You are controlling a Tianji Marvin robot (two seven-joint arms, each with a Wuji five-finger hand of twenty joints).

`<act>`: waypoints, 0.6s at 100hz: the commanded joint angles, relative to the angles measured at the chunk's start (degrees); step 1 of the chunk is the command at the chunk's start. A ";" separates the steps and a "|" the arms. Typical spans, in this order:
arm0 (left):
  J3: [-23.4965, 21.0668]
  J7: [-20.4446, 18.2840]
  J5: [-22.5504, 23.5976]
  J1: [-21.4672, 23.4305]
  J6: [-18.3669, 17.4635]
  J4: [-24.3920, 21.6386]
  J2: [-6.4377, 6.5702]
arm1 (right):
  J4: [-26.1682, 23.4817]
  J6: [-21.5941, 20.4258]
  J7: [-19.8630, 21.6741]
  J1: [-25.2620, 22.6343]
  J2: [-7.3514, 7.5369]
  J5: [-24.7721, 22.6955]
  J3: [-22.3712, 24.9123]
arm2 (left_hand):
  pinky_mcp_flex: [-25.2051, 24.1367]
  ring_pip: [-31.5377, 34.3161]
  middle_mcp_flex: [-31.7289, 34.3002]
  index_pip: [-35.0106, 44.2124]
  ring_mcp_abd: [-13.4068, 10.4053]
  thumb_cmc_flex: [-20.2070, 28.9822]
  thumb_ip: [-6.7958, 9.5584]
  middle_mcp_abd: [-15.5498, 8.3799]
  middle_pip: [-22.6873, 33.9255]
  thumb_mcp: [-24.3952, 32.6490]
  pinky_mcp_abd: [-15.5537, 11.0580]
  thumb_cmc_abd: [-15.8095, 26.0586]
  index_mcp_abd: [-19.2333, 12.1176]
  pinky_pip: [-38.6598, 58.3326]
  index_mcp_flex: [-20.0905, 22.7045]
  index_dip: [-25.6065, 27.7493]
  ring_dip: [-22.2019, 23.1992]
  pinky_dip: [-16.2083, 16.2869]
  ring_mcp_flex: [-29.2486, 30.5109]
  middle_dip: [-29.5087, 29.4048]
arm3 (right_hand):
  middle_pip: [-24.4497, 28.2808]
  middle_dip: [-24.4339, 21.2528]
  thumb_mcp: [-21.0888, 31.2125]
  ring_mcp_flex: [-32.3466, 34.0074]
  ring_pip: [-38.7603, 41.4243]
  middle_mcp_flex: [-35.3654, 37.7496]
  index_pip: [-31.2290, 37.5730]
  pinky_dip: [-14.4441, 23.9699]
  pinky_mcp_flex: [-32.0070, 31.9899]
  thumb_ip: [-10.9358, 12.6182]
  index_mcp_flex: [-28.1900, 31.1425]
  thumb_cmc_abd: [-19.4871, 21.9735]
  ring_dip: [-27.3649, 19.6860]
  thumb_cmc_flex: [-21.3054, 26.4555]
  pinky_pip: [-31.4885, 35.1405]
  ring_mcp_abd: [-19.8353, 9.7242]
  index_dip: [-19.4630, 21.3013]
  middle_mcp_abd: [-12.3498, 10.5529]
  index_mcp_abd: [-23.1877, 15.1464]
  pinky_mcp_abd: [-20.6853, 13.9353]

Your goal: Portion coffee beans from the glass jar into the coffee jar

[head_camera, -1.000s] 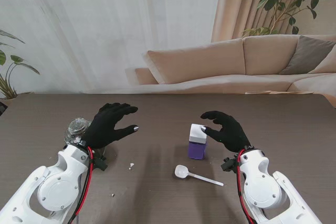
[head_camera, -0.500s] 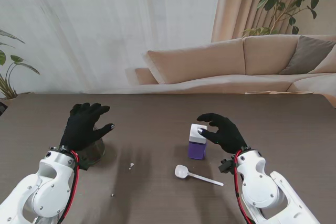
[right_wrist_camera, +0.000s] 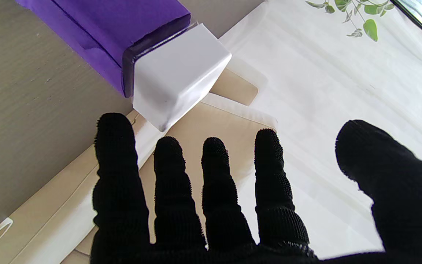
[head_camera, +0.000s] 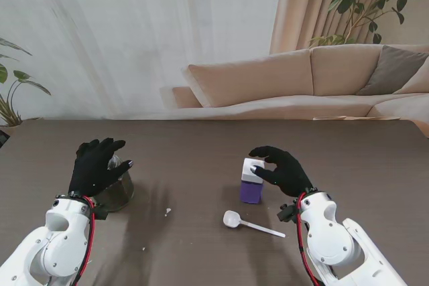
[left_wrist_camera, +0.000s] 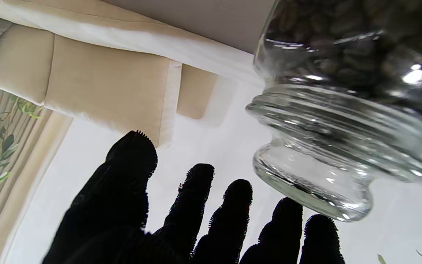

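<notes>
1. the glass jar stands on the table at my left, dark beans showing through its wall in the left wrist view. its stopper is on, so nothing can be portioned yet.
2. the left hand hangs over the jar's top, fingers spread and holding nothing. the placing suits a grasp on the stopper from above; whether any fingertip touches glass, i cannot tell.
3. the coffee jar, a purple box with a white lid, stands near the table's middle, well apart from the glass jar. its lid is on too.
4. the right hand sits just beside and over that lid, fingers apart and gripping nothing. in the wrist view the lid lies beyond the fingertips with a gap, so i judge it is not yet grasped.
5. a white spoon lies nearer to me than the coffee jar, bowl toward the left, untouched. it is likely kept there for scooping once both lids are off.
6. a few pale crumbs lie between the jars.
</notes>
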 commanded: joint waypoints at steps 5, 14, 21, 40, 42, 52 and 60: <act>-0.69 -0.43 -1.21 1.43 0.27 -0.04 -0.75 | 0.55 -0.19 1.05 0.08 -0.08 0.22 -0.49 | -0.25 -0.60 -0.92 -0.27 -0.16 -1.29 0.28 -1.03 -0.47 0.04 -1.55 1.63 -1.52 -0.65 -0.44 0.07 -0.11 1.16 -1.43 -0.31 | -0.43 -0.31 -0.23 -0.23 0.05 -0.51 -0.74 2.07 -20.21 1.39 0.39 0.62 -0.51 -1.48 -1.48 -0.66 0.48 -0.60 -0.17 -1.06; -1.17 -0.46 -1.91 2.26 0.49 -0.25 -0.88 | 0.72 -0.16 1.14 0.16 -0.08 0.45 -0.63 | -0.29 -0.56 -0.57 -0.24 0.17 -1.42 0.24 -1.17 -0.36 -0.10 -1.40 1.70 -1.55 -0.55 -0.38 0.06 -0.04 1.37 -1.34 -0.19 | -0.41 -0.31 -0.19 -0.28 0.02 -0.41 -0.69 2.09 -20.24 1.41 0.50 0.64 -0.52 -1.42 -1.53 -0.74 0.50 -0.59 -0.09 -1.14; -1.21 -0.45 -2.80 2.47 0.65 -0.03 -1.01 | 0.78 -0.19 1.26 0.19 -0.06 0.44 -0.69 | -0.35 -0.57 -0.50 -0.21 0.20 -1.32 0.25 -1.29 -0.38 -0.14 -1.31 1.70 -1.60 -0.55 -0.30 0.06 -0.01 1.47 -1.32 -0.13 | -0.42 -0.31 -0.19 -0.27 0.02 -0.39 -0.69 2.11 -20.21 1.41 0.51 0.72 -0.52 -1.46 -1.55 -0.69 0.50 -0.57 -0.10 -1.09; 0.04 -1.16 -5.32 1.77 1.44 1.96 -1.19 | 0.94 -0.29 1.30 0.28 -0.04 0.41 -0.78 | -0.57 -0.70 -0.59 -0.25 -0.46 -1.10 0.29 -0.67 -0.44 -0.22 -1.60 1.96 -1.21 -0.59 -0.33 0.01 0.02 1.72 -1.67 0.00 | -0.39 -0.29 -0.17 -0.17 0.06 -0.23 -0.56 2.17 -20.16 1.41 0.80 0.74 -0.51 -1.46 -1.59 -0.63 0.54 -0.49 0.06 -1.06; 0.27 -1.23 -5.60 1.64 1.47 2.23 -1.21 | 0.96 -0.29 1.33 0.28 -0.04 0.41 -0.78 | -0.60 -0.71 -0.62 -0.34 -0.51 -1.10 0.29 -0.64 -0.45 -0.25 -1.64 1.98 -1.32 -0.59 -0.54 -0.02 0.02 1.74 -1.70 0.01 | -0.39 -0.29 -0.15 -0.12 0.08 -0.21 -0.56 2.17 -20.19 1.42 0.82 0.76 -0.50 -1.45 -1.60 -0.66 0.54 -0.48 0.11 -1.08; 1.50 -1.02 -6.64 1.01 1.62 3.66 -1.36 | 0.98 -0.26 1.39 0.27 -0.03 0.47 -0.78 | -0.64 -0.71 -0.54 -0.34 -0.80 -0.93 0.33 -0.48 -0.41 -0.26 -1.73 2.00 -0.99 -0.59 -0.52 -0.04 0.04 1.87 -1.77 0.07 | -0.42 -0.30 -0.15 -0.13 0.06 -0.18 -0.57 2.21 -20.15 1.42 0.91 0.75 -0.51 -1.46 -1.62 -0.68 0.53 -0.43 0.13 -1.01; 2.42 -1.00 -7.45 0.77 1.97 4.50 -1.45 | 1.02 -0.26 1.41 0.29 -0.04 0.51 -0.75 | -0.65 -0.73 -0.71 -0.49 -0.96 -0.92 0.36 -0.43 -0.49 -0.23 -1.84 2.17 -0.77 -0.58 -0.84 -0.12 0.04 1.97 -1.87 0.07 | -0.39 -0.29 -0.14 -0.11 0.06 -0.11 -0.57 2.23 -20.15 1.42 0.95 0.77 -0.51 -1.44 -1.64 -0.62 0.52 -0.40 0.22 -1.09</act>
